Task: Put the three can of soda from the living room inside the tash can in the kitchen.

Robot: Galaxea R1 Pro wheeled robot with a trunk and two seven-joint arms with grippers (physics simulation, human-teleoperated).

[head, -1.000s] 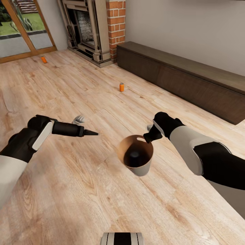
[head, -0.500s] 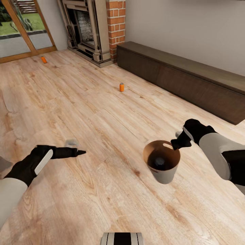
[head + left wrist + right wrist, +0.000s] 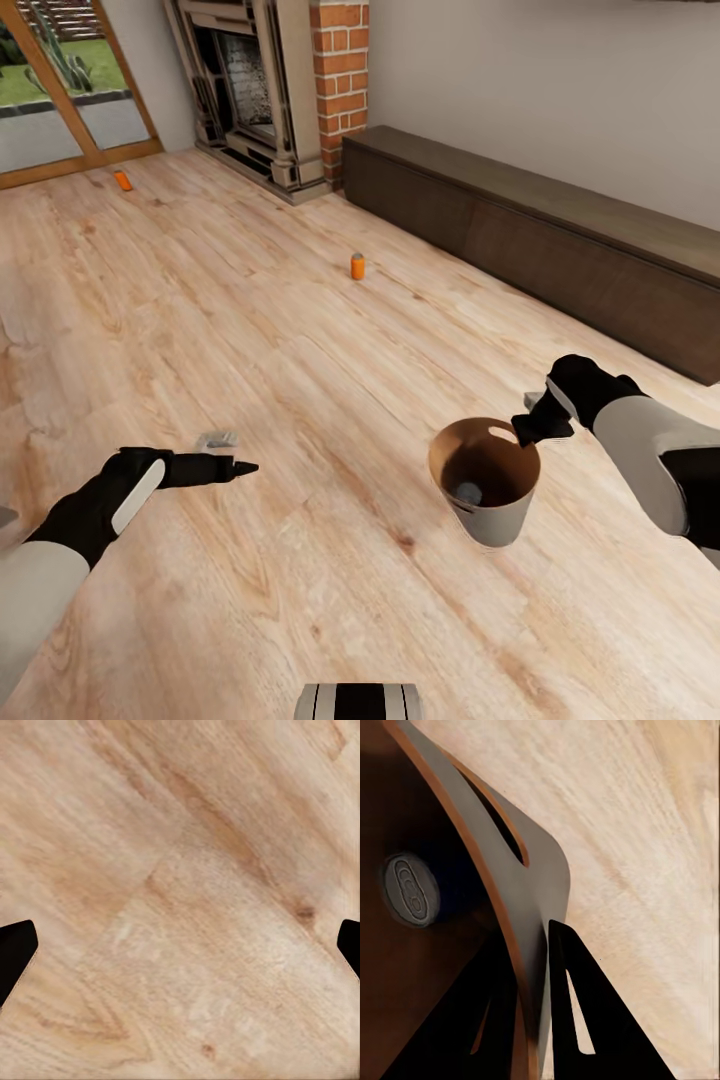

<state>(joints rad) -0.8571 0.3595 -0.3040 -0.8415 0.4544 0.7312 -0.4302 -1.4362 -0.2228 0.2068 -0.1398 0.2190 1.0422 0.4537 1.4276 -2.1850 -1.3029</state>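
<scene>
Head view of the living room with its light wood plank floor [image 3: 300, 380]. The right gripper [image 3: 535, 428] is pinching the rim of the trash can [image 3: 490, 515] beside its slot handle and is carrying the bin tilted above the floor, its brown inside facing the camera. In the right wrist view the two dark fingers [image 3: 577, 1012] are closing on the thin wall [image 3: 521, 907] of the bin, one inside and one outside, just beside the slot.

A soda can with a grey top [image 3: 468, 492] is lying at the bottom of the bin; the right wrist view is showing its pull-tab end [image 3: 409, 891] and a dark blue side against the brown interior.

The left gripper [image 3: 225, 467] is reaching forward over bare planks, well apart from the bin, and is holding nothing. In the left wrist view its fingertips [image 3: 15, 952] are appearing at opposite edges of the frame, so the claw is standing wide, with only floor [image 3: 187, 907] between them.

Two orange soda cans are resting on the floor: one upright [image 3: 357, 266] in the open middle of the room, in front of the long dark low cabinet [image 3: 560, 245], the other lying [image 3: 122, 180] near the glazed doors [image 3: 70, 90]. The brick fireplace [image 3: 290, 80] is standing between the doors and the cabinet.
</scene>
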